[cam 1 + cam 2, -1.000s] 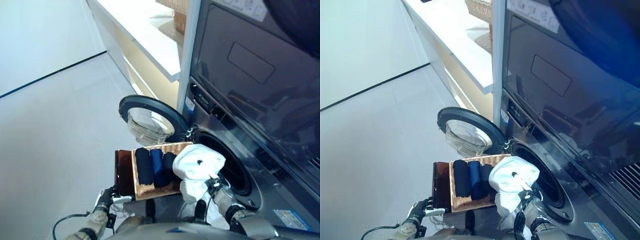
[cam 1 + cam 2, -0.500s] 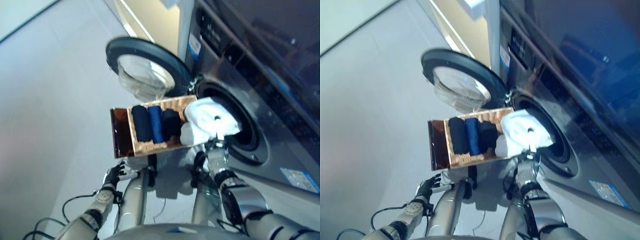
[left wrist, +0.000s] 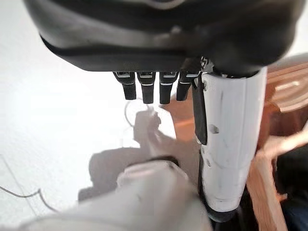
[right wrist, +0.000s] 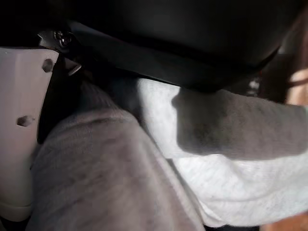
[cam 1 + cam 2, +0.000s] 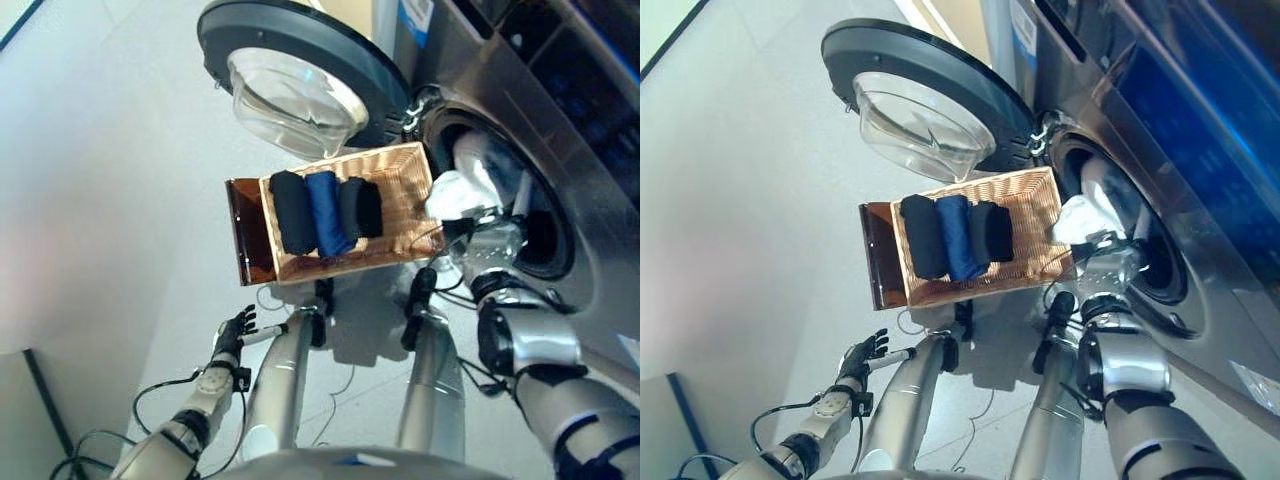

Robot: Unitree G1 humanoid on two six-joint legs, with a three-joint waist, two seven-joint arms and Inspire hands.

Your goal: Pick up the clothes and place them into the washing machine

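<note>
A white garment [image 5: 458,192] hangs at the mouth of the washing machine drum [image 5: 545,225], part of it past the rim. My right hand [image 5: 492,243] is at the opening, shut on this garment; the right wrist view is filled by the white cloth [image 4: 231,168] pressed against the palm. A wicker basket [image 5: 405,180] beside the drum holds three rolled clothes: a black one [image 5: 291,212], a blue one [image 5: 327,210] and a black one [image 5: 361,206]. My left hand [image 5: 232,330] hangs low by the floor, open and holding nothing, its fingers [image 3: 144,89] straight.
The round machine door [image 5: 300,60] stands wide open beyond the basket, its glass bowl facing out. A brown board [image 5: 248,242] sticks out at the basket's left end. Pale floor lies to the left. The grey machine front [image 5: 1200,300] fills the right side.
The camera has tilted down. My right hand has carried the white garment from over the basket's right end into the drum mouth. The left hand stays low.
</note>
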